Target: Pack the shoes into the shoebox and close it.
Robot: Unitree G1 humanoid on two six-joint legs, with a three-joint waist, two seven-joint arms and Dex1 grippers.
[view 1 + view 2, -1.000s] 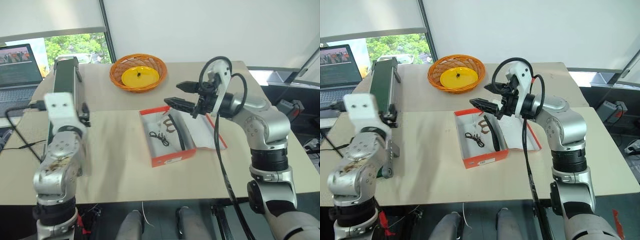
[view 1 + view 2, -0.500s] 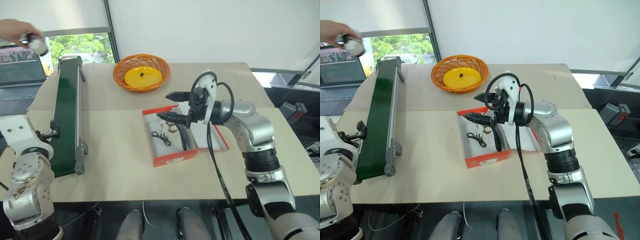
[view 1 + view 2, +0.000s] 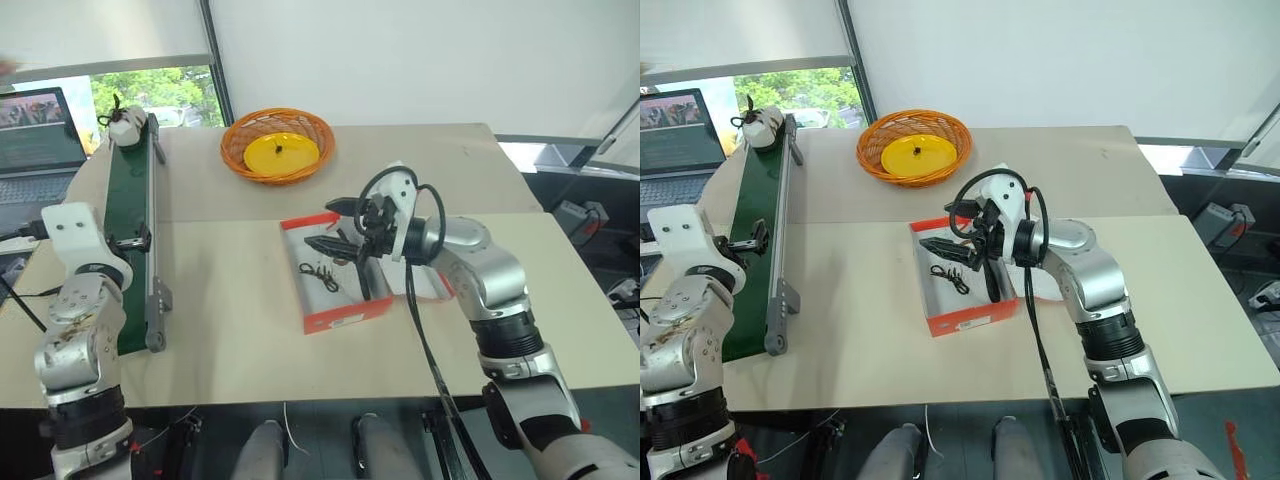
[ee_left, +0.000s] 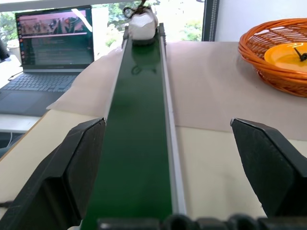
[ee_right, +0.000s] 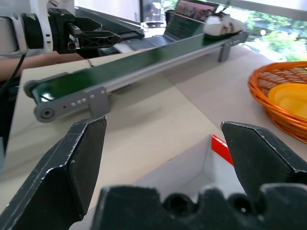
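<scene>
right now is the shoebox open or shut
Open. The shoebox shows its white inside, with a white shoe with dark laces lying in it, and its lid lies flat on the table beside it.

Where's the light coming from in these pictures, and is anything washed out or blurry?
Left wrist view: daylight from the window behind the laptop bleaches the background; claw fingers are soft up close. Right wrist view: window area behind the conveyor belt glares. Left eye view: even light; shoebox is sharp.

Beige table (image 3: 230, 330) against white wall (image 3: 420, 55); window (image 3: 150, 90) far left, green trees outside, daylight.
</scene>
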